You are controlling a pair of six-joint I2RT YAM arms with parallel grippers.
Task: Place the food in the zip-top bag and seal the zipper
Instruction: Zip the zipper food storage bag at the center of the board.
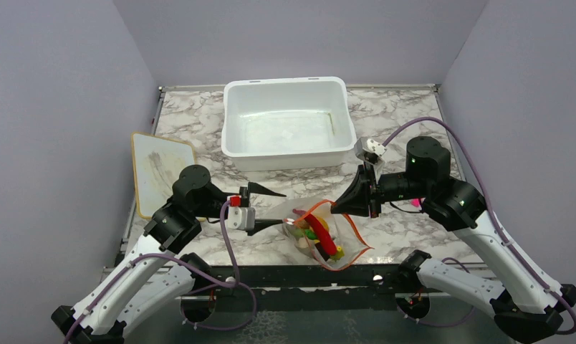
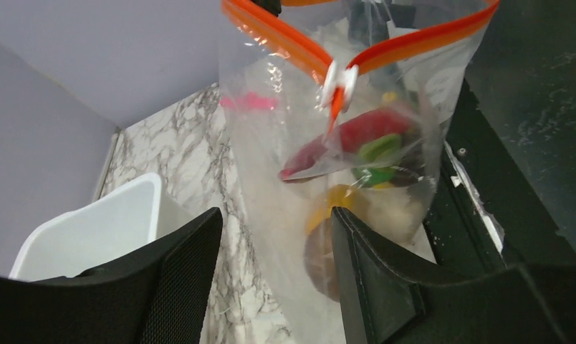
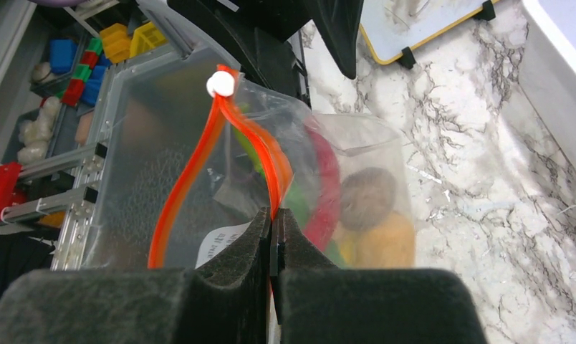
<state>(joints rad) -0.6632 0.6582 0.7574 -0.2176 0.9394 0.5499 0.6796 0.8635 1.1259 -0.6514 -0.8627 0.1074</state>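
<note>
Food (image 2: pixel 375 140) in bag (image 1: pixel 328 240), bag at near edge of table (image 1: pixel 407 233). Sealing step. Right gripper (image 3: pixel 274 218) pinched tight on zipper (image 3: pixel 199 165). Left gripper (image 2: pixel 276 215) fingers wide, flanking bag, probably not touching. Next: left catches white slider (image 2: pixel 339 82), runs it along zipper.
</note>
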